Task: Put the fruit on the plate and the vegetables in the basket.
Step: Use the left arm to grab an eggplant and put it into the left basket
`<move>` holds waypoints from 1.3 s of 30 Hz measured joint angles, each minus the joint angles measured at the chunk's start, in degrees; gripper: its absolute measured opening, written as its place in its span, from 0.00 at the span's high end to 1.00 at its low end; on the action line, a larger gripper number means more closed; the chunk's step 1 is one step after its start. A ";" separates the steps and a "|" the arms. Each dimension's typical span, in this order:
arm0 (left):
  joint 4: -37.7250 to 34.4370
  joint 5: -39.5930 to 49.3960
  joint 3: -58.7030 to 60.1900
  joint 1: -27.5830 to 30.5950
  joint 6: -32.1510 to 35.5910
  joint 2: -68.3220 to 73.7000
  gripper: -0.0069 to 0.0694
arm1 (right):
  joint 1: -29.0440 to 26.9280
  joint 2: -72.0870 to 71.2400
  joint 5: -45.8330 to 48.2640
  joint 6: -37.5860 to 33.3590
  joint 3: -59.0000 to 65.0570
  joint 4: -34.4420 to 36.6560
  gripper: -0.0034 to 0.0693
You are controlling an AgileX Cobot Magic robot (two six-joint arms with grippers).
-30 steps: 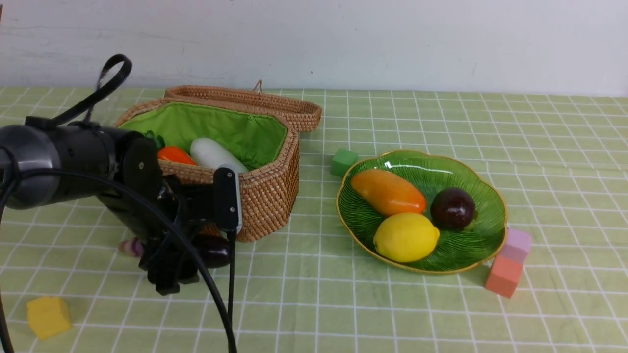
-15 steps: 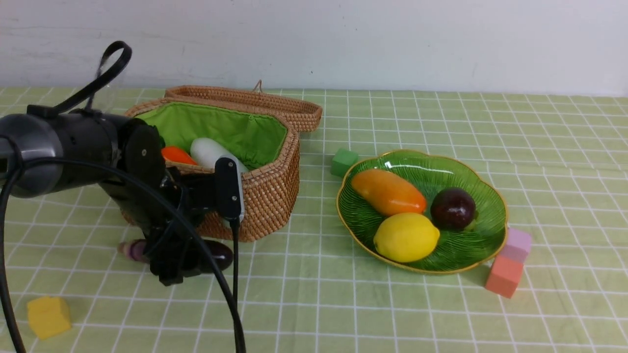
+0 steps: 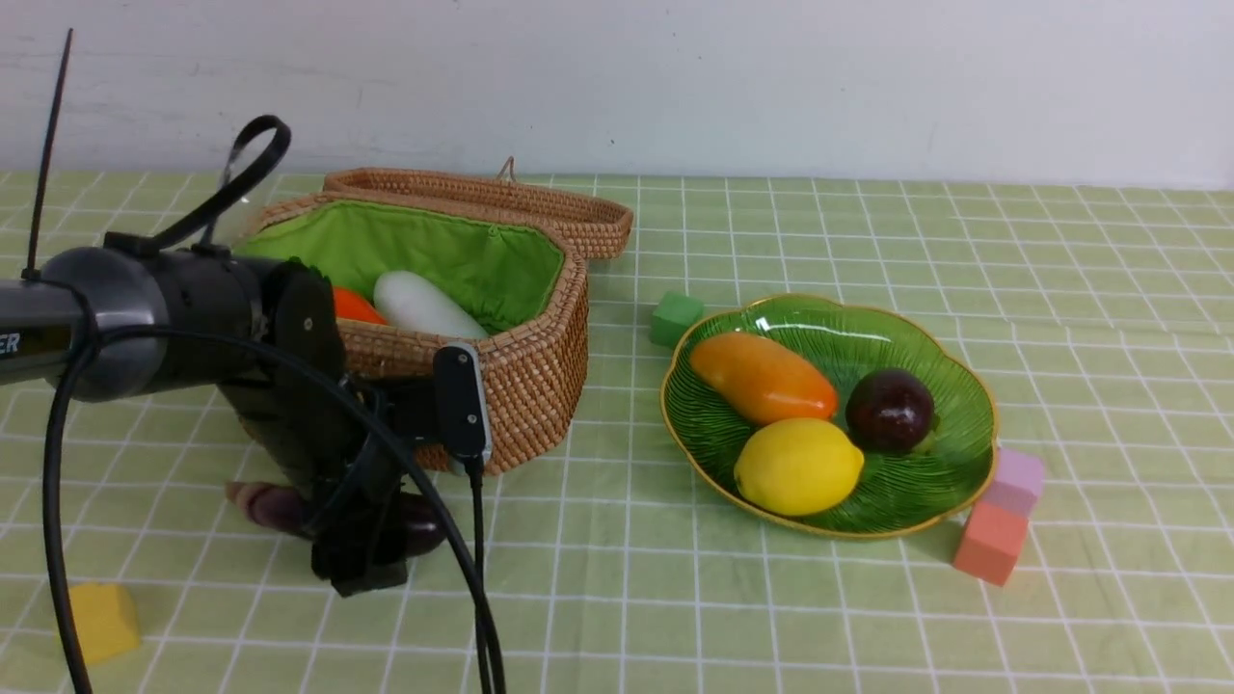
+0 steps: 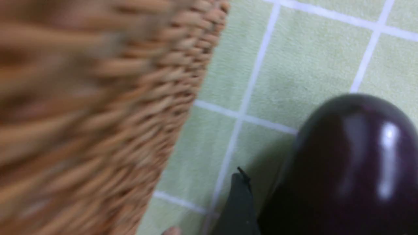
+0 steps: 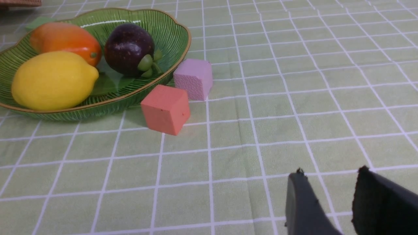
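A dark purple eggplant (image 3: pixel 419 525) lies on the cloth in front of the wicker basket (image 3: pixel 530 376). My left gripper (image 3: pixel 362 564) is down over it, open, one finger (image 4: pixel 238 202) standing a little apart from the eggplant's (image 4: pixel 352 156) side. The orange carrot (image 3: pixel 352 304) and white radish (image 3: pixel 424 304) rest inside the basket. The green plate (image 3: pixel 925 501) holds the mango (image 3: pixel 762 378), lemon (image 3: pixel 798 467) and round purple fruit (image 3: pixel 889 410). My right gripper (image 5: pixel 330 170) hovers open and empty over bare cloth beside the plate (image 5: pixel 163 36); it is outside the front view.
The basket's lid (image 3: pixel 501 202) lies open behind it. Foam cubes are scattered about: green (image 3: pixel 675 318) by the plate's far side, lilac (image 3: pixel 1012 479) and salmon (image 3: pixel 990 543) at its near right, yellow (image 3: pixel 96 622) at the front left. A white wall backs the table.
My left arm has moved right and down over the eggplant, which has shifted slightly toward the front. The gripper stays open. Nothing else has moved.
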 joint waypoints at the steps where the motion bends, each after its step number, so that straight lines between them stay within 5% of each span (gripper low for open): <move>1: 0.00 -0.12 0.00 0.00 0.00 0.00 0.15 | 0.00 0.00 0.00 0.00 0.00 0.00 0.62; 6: 0.13 1.01 0.00 0.00 -0.32 -0.05 0.20 | 0.00 0.00 0.00 0.00 0.00 -0.05 0.62; 11: 0.13 3.98 0.00 0.00 -3.24 -0.11 0.40 | 0.00 0.00 0.00 0.00 0.00 -0.05 0.62; 24: -6.04 8.46 0.00 0.00 -11.87 -20.20 0.39 | 0.00 0.00 0.00 0.00 0.00 -0.05 0.62; 29: -15.25 -14.46 0.00 0.00 -15.32 -28.23 0.39 | 0.00 0.00 0.00 0.00 0.00 -0.05 0.62; 35: -32.56 -48.32 -0.35 0.00 -18.08 -20.97 0.39 | 0.00 0.00 0.00 0.00 0.00 -0.05 0.62; 39: -38.16 -54.66 -1.34 0.06 -18.34 -13.04 0.39 | 0.00 0.00 0.00 0.00 0.00 -0.05 0.62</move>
